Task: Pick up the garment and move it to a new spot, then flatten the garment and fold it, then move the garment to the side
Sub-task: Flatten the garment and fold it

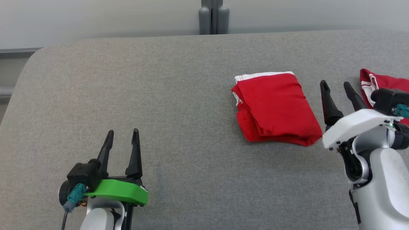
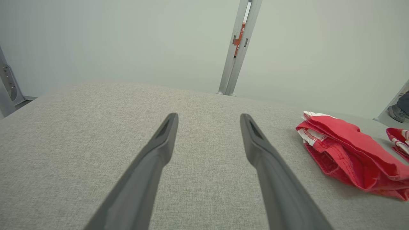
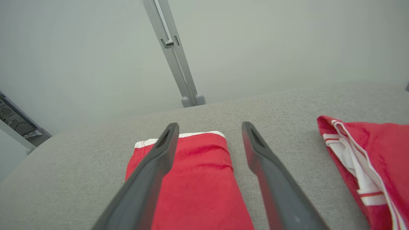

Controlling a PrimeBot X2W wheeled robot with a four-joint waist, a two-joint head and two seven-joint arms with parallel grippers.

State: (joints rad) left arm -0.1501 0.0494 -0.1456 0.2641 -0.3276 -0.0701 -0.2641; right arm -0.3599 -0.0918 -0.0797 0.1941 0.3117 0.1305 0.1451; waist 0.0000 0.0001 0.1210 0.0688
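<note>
A wide grey fabric-covered table [image 1: 179, 95] spans the head view, its near edge cut off. A folded red cloth garment with white trim [image 1: 274, 108] lies flat right of centre, held by nothing. A second red cloth with white stripes [image 1: 380, 83] sits at the right edge, cut off by the frame and partly hidden behind the right arm. The right gripper [image 1: 335, 83], fingers spread and empty, is just right of the folded garment. The left gripper [image 1: 123, 131], lower left, is also spread and empty.
</note>
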